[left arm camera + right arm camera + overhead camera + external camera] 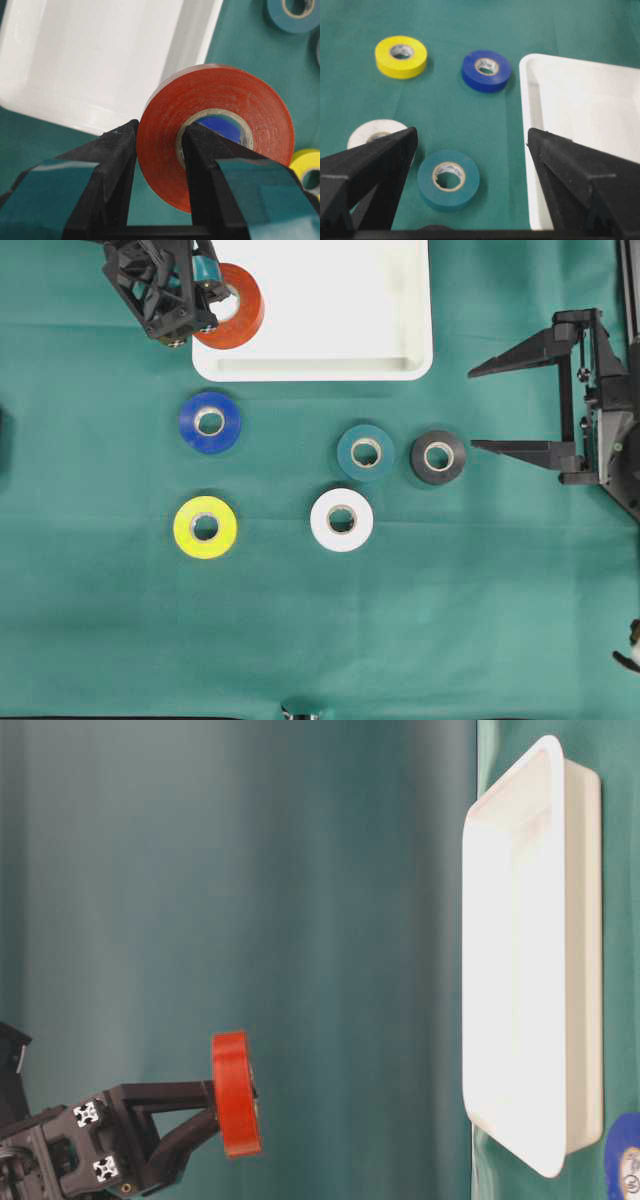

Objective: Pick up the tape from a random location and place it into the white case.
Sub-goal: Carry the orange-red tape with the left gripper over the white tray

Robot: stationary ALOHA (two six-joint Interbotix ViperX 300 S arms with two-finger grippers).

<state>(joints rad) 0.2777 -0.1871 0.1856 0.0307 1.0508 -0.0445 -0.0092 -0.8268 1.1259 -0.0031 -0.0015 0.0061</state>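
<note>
One roll is off the cloth: the left gripper (159, 150) is clenched on the red tape (215, 132), with one finger (112, 165) on the outside of the roll and the other poked through its hole. From above, the roll hangs right over the left edge of the white case (400, 366), partly over the white floor and partly over the rim. I think the good way to do this step is to carry the roll a bit further in, so all of it is over the flat white part, then go down low and only then let go, so it does not hit the rim and tip out or bounce. The right gripper (480, 408) waits at the side with its fingers spread wide, and nothing is in it. Five more rolls lie on the green cloth (100, 620): the blue tape (210, 422), the yellow tape (205, 527), the white tape (342, 520), the teal tape (366, 452) and the black tape (438, 457). Some things are hard to see. The top part of the case is cut off in the view from above. The left arm covers part of the red roll there. I cannot tell just how high the roll is above the case.
</note>
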